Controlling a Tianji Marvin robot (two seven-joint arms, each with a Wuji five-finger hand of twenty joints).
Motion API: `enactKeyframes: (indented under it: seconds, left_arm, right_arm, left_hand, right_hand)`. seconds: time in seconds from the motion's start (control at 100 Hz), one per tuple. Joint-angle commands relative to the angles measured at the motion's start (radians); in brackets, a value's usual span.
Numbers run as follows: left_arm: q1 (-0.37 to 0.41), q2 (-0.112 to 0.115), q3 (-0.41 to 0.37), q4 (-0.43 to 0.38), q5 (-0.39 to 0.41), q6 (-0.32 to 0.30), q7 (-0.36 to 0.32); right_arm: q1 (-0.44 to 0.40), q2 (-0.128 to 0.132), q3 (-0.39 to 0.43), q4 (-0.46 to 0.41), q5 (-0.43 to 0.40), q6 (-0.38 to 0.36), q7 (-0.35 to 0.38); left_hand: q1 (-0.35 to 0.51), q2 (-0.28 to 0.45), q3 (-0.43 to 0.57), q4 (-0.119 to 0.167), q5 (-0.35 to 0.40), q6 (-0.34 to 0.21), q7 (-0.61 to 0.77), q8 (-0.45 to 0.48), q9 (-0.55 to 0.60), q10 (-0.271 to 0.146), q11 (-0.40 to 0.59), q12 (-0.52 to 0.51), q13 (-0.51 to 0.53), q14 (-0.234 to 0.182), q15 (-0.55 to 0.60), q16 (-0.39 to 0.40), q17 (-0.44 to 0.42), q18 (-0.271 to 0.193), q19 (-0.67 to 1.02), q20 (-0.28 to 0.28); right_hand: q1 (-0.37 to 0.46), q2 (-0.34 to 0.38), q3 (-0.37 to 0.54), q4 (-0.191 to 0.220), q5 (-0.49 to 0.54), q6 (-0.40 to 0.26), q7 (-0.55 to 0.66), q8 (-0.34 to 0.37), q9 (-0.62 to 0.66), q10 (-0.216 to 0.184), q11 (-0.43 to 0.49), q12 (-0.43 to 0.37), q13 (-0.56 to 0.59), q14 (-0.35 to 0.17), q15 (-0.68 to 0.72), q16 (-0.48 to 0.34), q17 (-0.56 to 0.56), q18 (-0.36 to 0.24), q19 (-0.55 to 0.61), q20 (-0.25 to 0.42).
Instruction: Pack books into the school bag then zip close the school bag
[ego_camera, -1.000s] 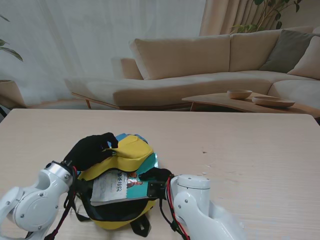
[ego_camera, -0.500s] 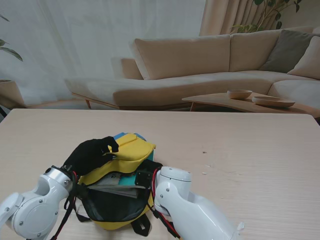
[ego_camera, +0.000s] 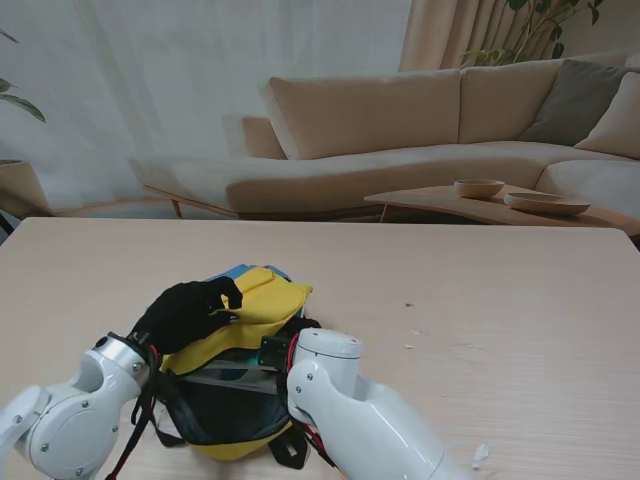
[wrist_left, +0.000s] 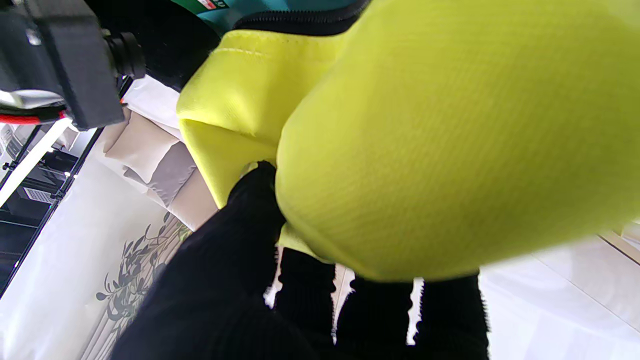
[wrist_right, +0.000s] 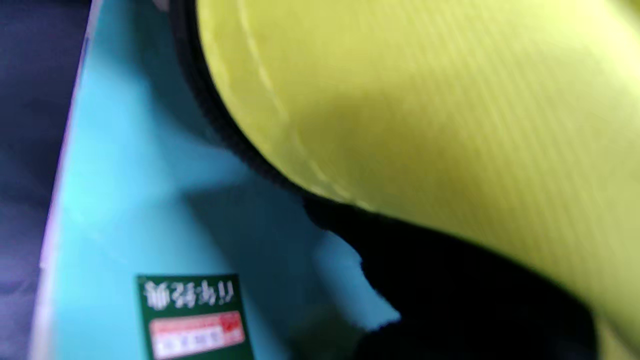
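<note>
The yellow school bag (ego_camera: 245, 330) lies on the wooden table (ego_camera: 480, 300), near to me and a bit to the left. Its mouth faces me and gapes open, dark inside. The left hand (ego_camera: 185, 312) (it wears a black glove) pinches the bag's yellow top flap and holds it up. In the left wrist view its fingers (wrist_left: 305, 295) curl around the yellow cloth (wrist_left: 440, 150). The right hand is tucked inside the bag's mouth, behind its white arm (ego_camera: 340, 400), so I cannot tell if it is holding anything. The right wrist view shows a blue book (wrist_right: 135, 210) with a green label lying under the yellow flap (wrist_right: 425, 110), inside the bag.
</note>
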Motion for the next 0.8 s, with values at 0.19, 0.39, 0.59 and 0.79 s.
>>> enactKeyframes:
  seconds: [0.19, 0.39, 0.59, 0.79]
  left_arm:
    - [-0.016, 0.001, 0.017, -0.004, -0.009, 0.002, -0.041]
    - [-0.009, 0.0, 0.012, -0.008, -0.011, 0.002, -0.038]
    - [0.0, -0.001, 0.007, -0.012, -0.011, 0.0, -0.033]
    - [0.005, -0.002, 0.003, -0.014, -0.011, -0.003, -0.029]
  right_arm:
    - [0.006, -0.037, -0.026, 0.015, -0.024, -0.026, 0.017]
    - [0.017, -0.054, -0.046, 0.05, -0.038, -0.045, 0.019]
    - [0.029, -0.073, -0.063, 0.081, -0.056, -0.052, 0.021]
    - [0.022, -0.08, -0.061, 0.087, -0.115, -0.018, 0.068]
  left_hand:
    - [0.059, 0.063, 0.09, -0.009, 0.029, -0.073, 0.192, 0.098, 0.023, -0.044, 0.049, 0.0, 0.009, 0.006, 0.018, 0.0, -0.009, 0.036, 0.043, 0.02]
    - [0.059, 0.063, 0.089, -0.008, 0.029, -0.073, 0.192, 0.098, 0.025, -0.045, 0.05, -0.001, 0.01, 0.006, 0.018, 0.001, -0.01, 0.036, 0.043, 0.019]
    - [0.058, 0.062, 0.088, -0.008, 0.029, -0.073, 0.192, 0.098, 0.025, -0.045, 0.05, -0.001, 0.011, 0.006, 0.019, 0.001, -0.009, 0.036, 0.043, 0.019]
    - [0.058, 0.062, 0.087, -0.008, 0.029, -0.073, 0.192, 0.098, 0.025, -0.044, 0.05, -0.001, 0.01, 0.007, 0.018, 0.001, -0.009, 0.036, 0.044, 0.019]
  right_hand:
    - [0.081, 0.1, 0.074, 0.046, 0.039, -0.109, 0.08, -0.087, -0.028, -0.005, -0.063, -0.017, -0.043, -0.023, -0.105, -0.031, -0.019, -0.044, -0.081, -0.056]
    - [0.079, 0.107, 0.068, 0.047, 0.028, -0.103, 0.063, -0.105, -0.048, -0.008, -0.081, -0.016, -0.061, -0.032, -0.142, -0.04, -0.028, -0.059, -0.114, -0.077]
    - [0.076, 0.122, 0.057, 0.052, 0.001, -0.092, 0.032, -0.127, -0.085, -0.011, -0.092, -0.012, -0.086, -0.039, -0.189, -0.05, -0.05, -0.075, -0.151, -0.101]
    - [0.015, 0.066, -0.029, 0.078, -0.131, -0.048, -0.035, -0.166, -0.217, -0.006, -0.075, 0.008, -0.156, -0.051, -0.269, -0.063, -0.103, -0.099, -0.192, -0.116]
